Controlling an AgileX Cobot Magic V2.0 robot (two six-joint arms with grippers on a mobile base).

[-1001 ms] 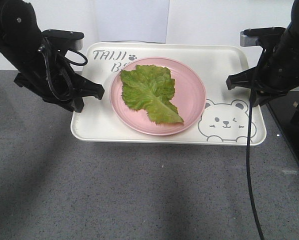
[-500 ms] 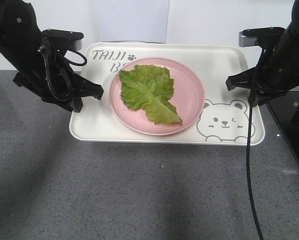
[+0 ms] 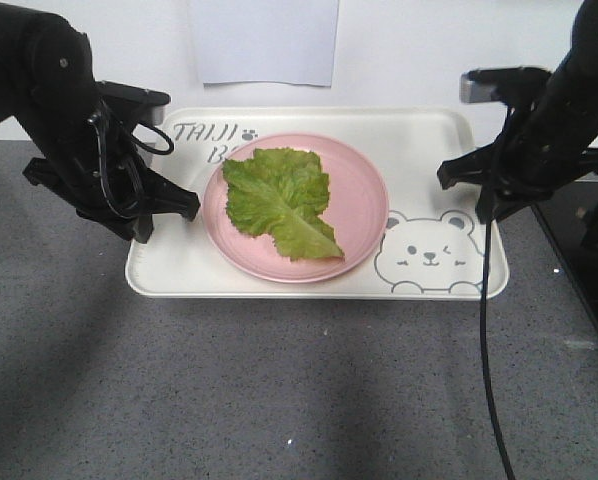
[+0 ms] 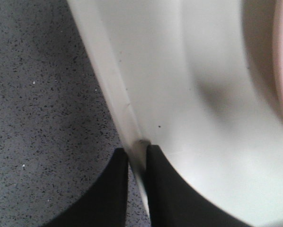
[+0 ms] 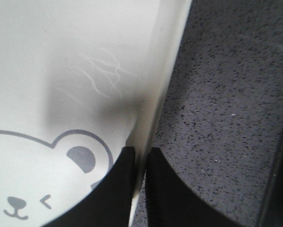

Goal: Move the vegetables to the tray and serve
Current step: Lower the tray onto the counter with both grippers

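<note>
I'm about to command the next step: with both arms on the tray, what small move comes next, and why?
Probably a slow, level carry with both arms together. The left gripper and right gripper each pinch a rim of the tray, and the lettuce leaf lies loose on the pink plate, so any tilt could slide the plate.

The pink plate covers part of the tray's "TAIJI BEAR" lettering, and the lettuce leaf hides the plate's middle.
</note>
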